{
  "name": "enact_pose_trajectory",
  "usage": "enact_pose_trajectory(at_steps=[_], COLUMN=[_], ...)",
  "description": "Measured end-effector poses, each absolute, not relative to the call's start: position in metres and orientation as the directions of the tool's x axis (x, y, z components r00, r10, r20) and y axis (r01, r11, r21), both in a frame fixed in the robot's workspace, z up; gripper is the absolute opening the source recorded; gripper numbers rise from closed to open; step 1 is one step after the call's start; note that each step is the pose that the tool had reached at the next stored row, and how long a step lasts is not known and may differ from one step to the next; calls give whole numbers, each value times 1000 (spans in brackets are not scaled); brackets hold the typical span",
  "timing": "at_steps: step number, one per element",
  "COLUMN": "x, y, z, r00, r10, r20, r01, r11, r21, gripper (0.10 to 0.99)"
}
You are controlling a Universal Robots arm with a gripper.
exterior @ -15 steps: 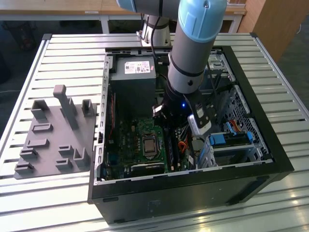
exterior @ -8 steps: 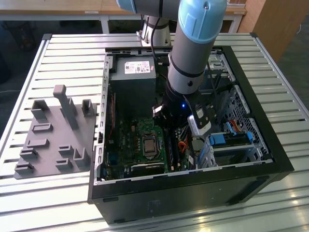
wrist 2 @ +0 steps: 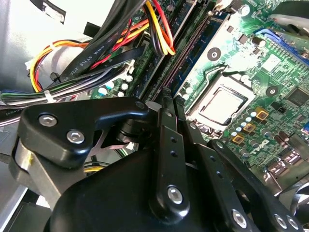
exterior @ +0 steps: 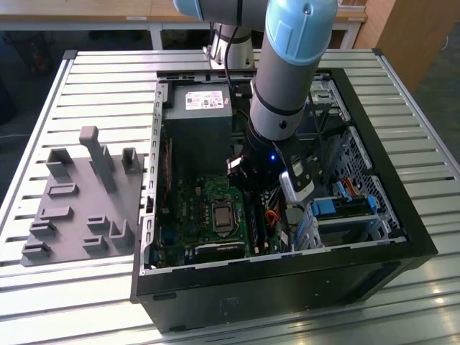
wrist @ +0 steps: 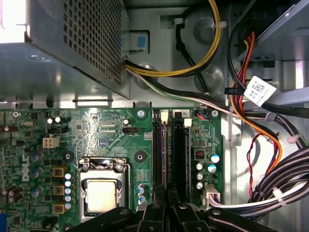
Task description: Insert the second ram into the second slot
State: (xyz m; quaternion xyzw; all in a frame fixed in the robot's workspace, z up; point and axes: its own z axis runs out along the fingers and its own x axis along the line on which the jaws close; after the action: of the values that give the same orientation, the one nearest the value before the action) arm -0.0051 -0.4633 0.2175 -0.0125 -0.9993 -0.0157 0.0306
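1. Black metal fingers [wrist 2: 169,130] of the gripper [wrist: 166,205] sit drawn close together, with only a slit between them. We cannot tell whether they pinch anything.
2. Just beyond their tips we see the second ram [wrist: 164,150], a thin dark stick standing on edge in its long slot on the green motherboard [wrist: 111,140]. It lies beside a darker parallel slot [wrist: 179,154].
3. Bundled black, yellow and orange cables [wrist: 270,140] curve past, near a perforated grey power supply [wrist: 72,43].
4. We find the open computer case [exterior: 402,237] resting on a ribbed metal table [exterior: 108,65], next to a grey plastic fixture tray [exterior: 79,215].
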Motion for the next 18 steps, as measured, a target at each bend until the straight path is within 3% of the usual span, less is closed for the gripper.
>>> enact_pose_trajectory(at_steps=[18], x=[-5], y=[-463], z=[217], r00=[-998], r10=[25], r20=[61], r01=[26], r11=[999], r21=[20], gripper=[137])
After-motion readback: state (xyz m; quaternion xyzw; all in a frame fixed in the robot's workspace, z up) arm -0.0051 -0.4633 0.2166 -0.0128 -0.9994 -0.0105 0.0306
